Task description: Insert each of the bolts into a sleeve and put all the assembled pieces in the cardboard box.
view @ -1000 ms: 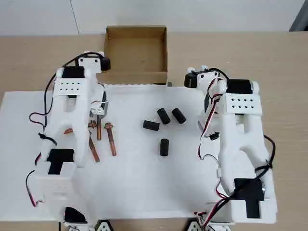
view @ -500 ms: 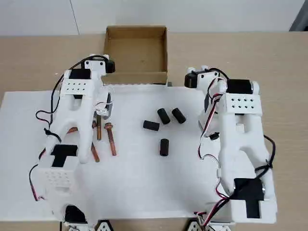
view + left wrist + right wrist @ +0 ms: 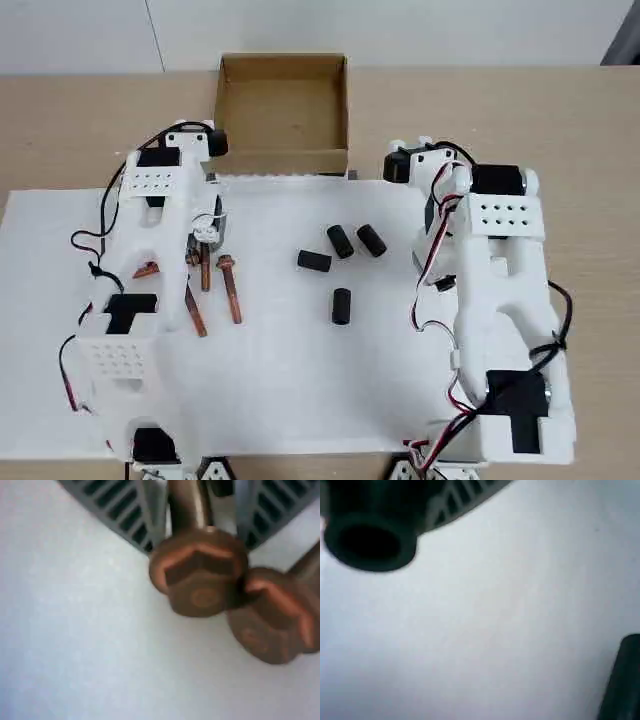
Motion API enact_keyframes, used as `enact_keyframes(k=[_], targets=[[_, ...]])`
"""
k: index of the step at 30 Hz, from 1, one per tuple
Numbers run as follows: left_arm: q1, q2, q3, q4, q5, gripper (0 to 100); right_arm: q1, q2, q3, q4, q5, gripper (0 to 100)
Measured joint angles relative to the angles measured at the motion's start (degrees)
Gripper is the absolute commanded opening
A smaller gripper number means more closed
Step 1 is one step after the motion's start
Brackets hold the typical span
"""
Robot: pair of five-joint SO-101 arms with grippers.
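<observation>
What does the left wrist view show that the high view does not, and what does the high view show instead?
The left wrist view adds the six-sided heads of two bolts, seen end-on and close together. The high view adds the cardboard box, four black sleeves, two white arms and the wooden table. Both share the copper-coloured bolts and the white sheet under them.

Holds the left arm (image 3: 150,250) and the right arm (image 3: 500,270) bent forward side by side, points the left gripper (image 3: 207,232) straight down with its fingers (image 3: 125,510) a little apart, and hangs the right gripper (image 3: 424,258) down too, under its wrist.
</observation>
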Motion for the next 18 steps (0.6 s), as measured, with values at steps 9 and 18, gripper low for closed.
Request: enact_keyframes(k=[9, 18], targets=[[0.9, 0.0, 0.0, 0.0, 0.0, 0, 0.0, 0.0, 0.0, 0.0, 0.0, 0.8], [4.9, -7.2, -5.0, 4.2, 0.0, 0, 0.1, -8.3, 0.0, 3.3, 0.0, 0.4]])
